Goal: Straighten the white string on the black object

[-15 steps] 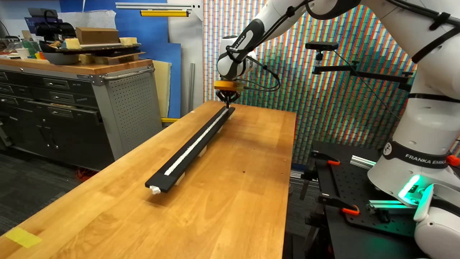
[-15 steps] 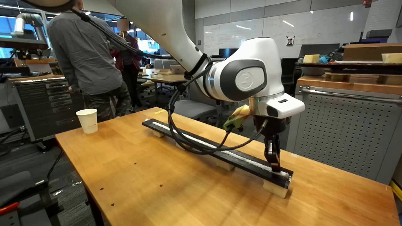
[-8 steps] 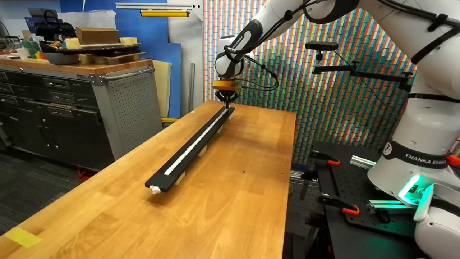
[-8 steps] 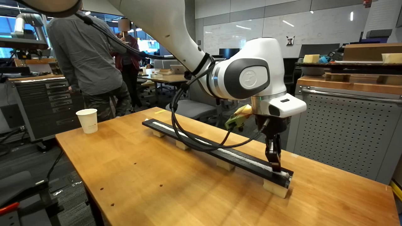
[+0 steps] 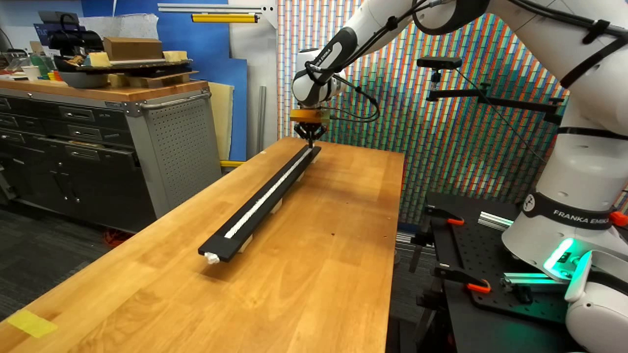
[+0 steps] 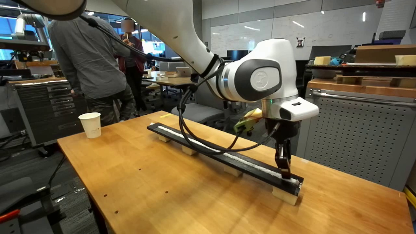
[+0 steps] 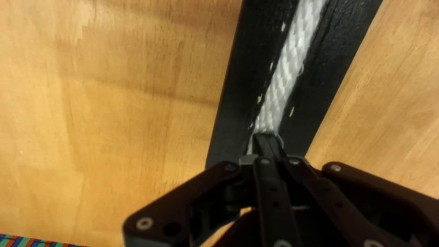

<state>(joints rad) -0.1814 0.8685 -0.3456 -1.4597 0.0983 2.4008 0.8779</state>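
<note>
Holding still, clenched end effector [image 7: 266, 138] touches braided white string [image 7: 288, 68] on long black bar [image 5: 266, 206]; straightening looks nearly done.

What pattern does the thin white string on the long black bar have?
The string shows diagonal woven ridges, best in the wrist view.

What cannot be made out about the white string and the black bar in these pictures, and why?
Wrist view: the white string directly under the fingers; they cover it.
Wrist view: the black bar runs past the top edge, which cuts off the rest.
In an exterior view: part of the string, hidden behind the black cables.
In an exterior view: what the white lump at the bar's near end is; it is too small.
</note>
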